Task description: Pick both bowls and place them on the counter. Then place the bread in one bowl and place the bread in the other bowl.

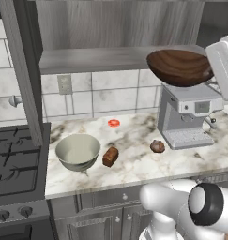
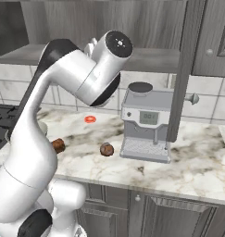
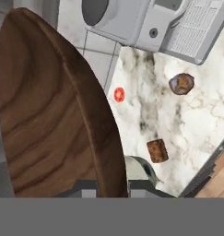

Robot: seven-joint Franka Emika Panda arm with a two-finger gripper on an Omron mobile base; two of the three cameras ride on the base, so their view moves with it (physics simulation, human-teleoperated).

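Marble counter (image 1: 134,161) below; claw clamped on tilted wooden bowl (image 1: 179,67), opening facing up-left.

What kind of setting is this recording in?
A rendered home kitchen, by the look of it: a gas stove beside a marble counter, an espresso machine on it, a tiled wall behind and grey cabinets below.

No legible text, label, brand, number or sign appears on any surface. The coffee machine (image 2: 145,121) carries a small grey display panel (image 2: 149,117) on its front, but the panel shows only faint, unreadable marks. The same display (image 1: 201,108) in the left base view is equally indistinct. The stove knobs (image 1: 3,215) bear no readable markings.
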